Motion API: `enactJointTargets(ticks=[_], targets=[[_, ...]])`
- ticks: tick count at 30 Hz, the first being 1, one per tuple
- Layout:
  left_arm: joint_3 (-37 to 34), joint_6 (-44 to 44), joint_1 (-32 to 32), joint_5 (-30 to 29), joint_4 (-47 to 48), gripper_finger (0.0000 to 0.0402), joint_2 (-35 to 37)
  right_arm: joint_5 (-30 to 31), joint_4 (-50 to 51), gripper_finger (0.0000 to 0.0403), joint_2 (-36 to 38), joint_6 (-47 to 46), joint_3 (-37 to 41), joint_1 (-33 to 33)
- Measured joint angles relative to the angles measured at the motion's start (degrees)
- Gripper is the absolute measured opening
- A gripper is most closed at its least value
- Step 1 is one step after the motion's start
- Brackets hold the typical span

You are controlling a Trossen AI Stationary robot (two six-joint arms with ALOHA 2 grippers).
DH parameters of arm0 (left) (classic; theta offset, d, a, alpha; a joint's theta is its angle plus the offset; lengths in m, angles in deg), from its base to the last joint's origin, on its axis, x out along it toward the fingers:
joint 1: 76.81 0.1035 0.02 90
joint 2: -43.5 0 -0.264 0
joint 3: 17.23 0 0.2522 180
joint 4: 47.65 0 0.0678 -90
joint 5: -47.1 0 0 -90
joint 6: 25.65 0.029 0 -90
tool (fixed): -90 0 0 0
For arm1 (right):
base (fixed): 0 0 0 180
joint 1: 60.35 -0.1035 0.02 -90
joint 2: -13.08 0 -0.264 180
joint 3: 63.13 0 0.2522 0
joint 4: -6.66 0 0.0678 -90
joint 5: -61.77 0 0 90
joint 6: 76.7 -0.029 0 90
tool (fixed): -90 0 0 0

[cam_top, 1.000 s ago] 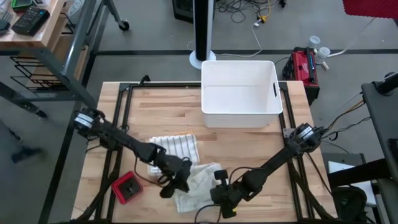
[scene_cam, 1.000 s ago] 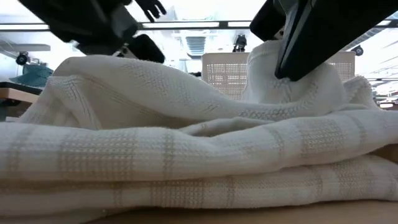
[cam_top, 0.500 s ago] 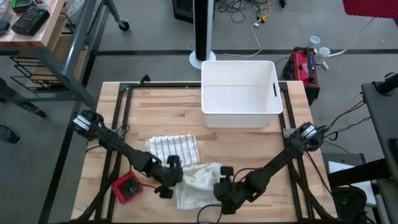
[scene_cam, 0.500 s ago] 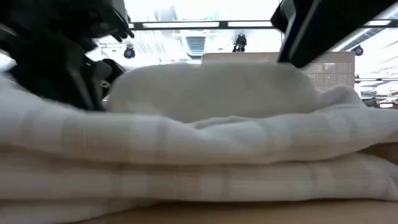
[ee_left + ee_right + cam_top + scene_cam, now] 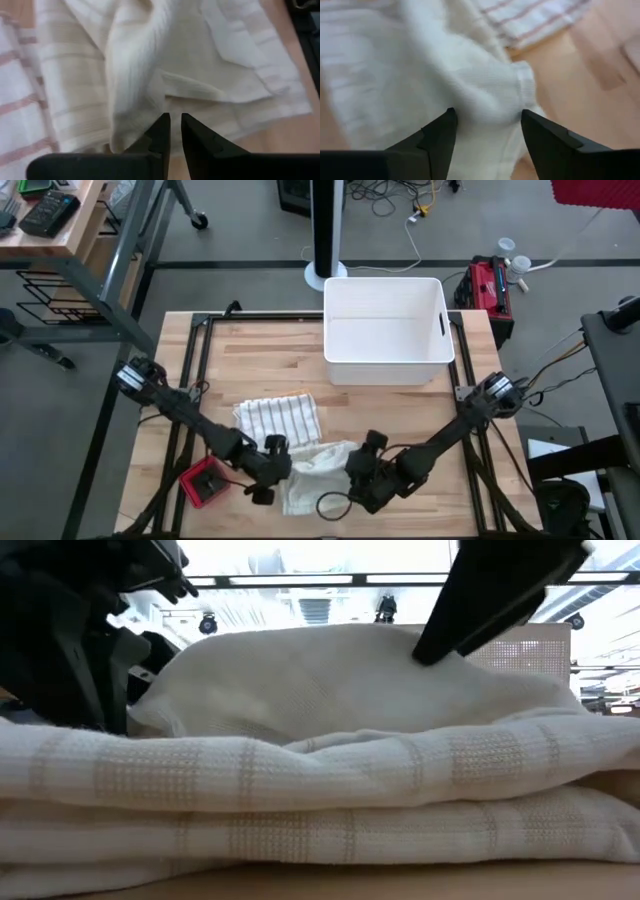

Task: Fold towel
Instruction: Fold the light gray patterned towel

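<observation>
A cream towel (image 5: 318,470) lies bunched in layers at the table's near middle, with a rounded hump (image 5: 330,680) on top. My left gripper (image 5: 282,471) sits at its left edge, shut on a fold. My right gripper (image 5: 348,470) hovers open at the towel's right side, its fingers (image 5: 440,132) standing on either side of the hump (image 5: 485,95). I cannot tell whether they touch it. A second, brown-striped towel (image 5: 280,418) lies flat just beyond the cream one. My left gripper (image 5: 175,119) pinches a fold at the cream towel's left edge (image 5: 131,135). Its fingers slant down from the table's left side and hide the exact spot. A ridge of cloth (image 5: 132,65) runs from the fingers across the towel. The rest lies on the table.
A white bin (image 5: 385,330) stands at the table's far side. A small open red box (image 5: 205,483) sits near the left arm at the near left. Bare wood shows to the right of the towels and along the near edge.
My right gripper has opened, let go of the towel, rolled and drawn up a little. The peak it held has sunk into a rounded hump. My left gripper, still shut, has gone toward the table's left edge and turned, taking its fold of the towel along.
</observation>
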Motion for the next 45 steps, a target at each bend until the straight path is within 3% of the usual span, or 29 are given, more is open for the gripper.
enactJointTargets(ticks=[8, 11, 15, 19, 27, 30, 33, 36, 38, 45], targets=[[0.0, 0.0, -1.7, 0.1, -3.9, 0.0036, 0.0, 2.1, -0.2, 0.0244, 0.0, 0.5, 2.3, 5.8], [0.0, 0.0, -1.7, 0.0, -4.3, 0.0036, 0.0, -7.3, -5.2, 0.0242, 0.0, 4.4, 4.2, 9.0], [0.0, -0.1, -1.7, -1.4, -4.3, 0.0036, 0.0, -20.5, -21.6, 0.0224, 0.0, 11.2, 8.5, 11.0], [-0.5, -2.8, -1.7, -3.8, -4.1, 0.0036, 0.0, -25.7, -32.3, 0.019, 0.4, 17.6, 9.1, 10.4], [-1.5, -14.9, -1.7, -19.2, 0.8, 0.0036, 0.0, -40.2, -31.8, 0.0107, 0.4, 18.4, 4.3, 7.1], [-1.6, -16.7, -1.7, -20.6, 0.8, 0.0036, 0.0, -44.5, -28.0, 0.0081, 0.6, 16.9, 3.1, 6.1], [-1.6, -16.9, -1.8, -19.0, 0.6, 0.0036, 0.0, -39.6, -25.5, 0.0059, 1.8, 15.9, 1.7, 4.7], [-1.6, -16.9, -2.2, -15.7, 0.6, 0.0036, 0.0, -22.5, -21.1, 0.0039, 2.8, 13.8, 0.8, 3.2], [-1.6, -16.9, -2.4, -14.1, 0.6, 0.0036, 0.0, -15.4, -19.0, 0.0027, 2.5, 13.6, 1.0, 2.8], [-1.3, -17.3, -3.4, -9.2, 0.7, 0.0036, 0.3, -16.4, -20.0, 0.0003, -1.8, 9.2, 2.0, 3.1]])
